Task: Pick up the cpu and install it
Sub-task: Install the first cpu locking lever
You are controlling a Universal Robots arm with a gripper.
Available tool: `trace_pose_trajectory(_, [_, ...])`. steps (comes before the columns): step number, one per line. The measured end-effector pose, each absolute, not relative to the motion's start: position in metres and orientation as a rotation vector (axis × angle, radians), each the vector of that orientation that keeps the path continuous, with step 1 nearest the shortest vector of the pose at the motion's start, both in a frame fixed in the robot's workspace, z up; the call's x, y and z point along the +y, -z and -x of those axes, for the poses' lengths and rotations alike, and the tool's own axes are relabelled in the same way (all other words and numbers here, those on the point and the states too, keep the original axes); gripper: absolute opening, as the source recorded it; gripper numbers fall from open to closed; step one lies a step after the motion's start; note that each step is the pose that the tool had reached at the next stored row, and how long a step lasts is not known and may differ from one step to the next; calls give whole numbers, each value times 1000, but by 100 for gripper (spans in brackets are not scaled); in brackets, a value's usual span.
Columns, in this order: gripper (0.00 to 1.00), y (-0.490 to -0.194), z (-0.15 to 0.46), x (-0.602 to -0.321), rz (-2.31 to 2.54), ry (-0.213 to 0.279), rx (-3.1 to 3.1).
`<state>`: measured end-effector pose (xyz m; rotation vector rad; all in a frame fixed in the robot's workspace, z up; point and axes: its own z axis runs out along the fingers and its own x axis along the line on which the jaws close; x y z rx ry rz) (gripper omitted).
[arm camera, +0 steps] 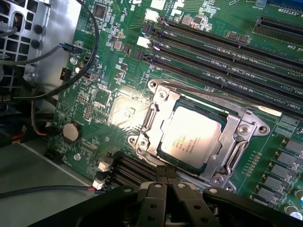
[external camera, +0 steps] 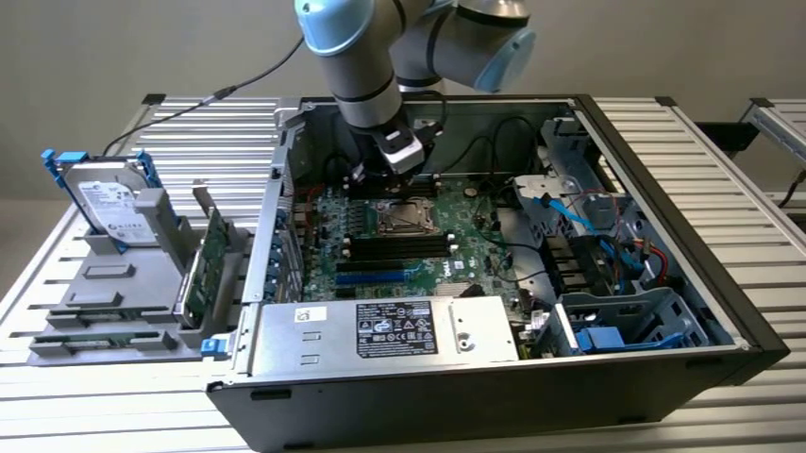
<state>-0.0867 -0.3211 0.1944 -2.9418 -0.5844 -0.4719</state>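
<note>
Inside the open computer case [external camera: 655, 189], the gripper [arm camera: 166, 177] hangs closed and empty just above the socketed cpu [arm camera: 190, 137].

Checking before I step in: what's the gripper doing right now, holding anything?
Gripper: fingers shut, holding nothing, poised over the motherboard beside the cpu, which sits in its socket.
</note>
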Motion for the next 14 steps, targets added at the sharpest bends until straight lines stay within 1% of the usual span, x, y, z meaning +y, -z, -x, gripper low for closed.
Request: trace_pose_trajectory(14, [11,-194,85,-322,2934,474,-574])
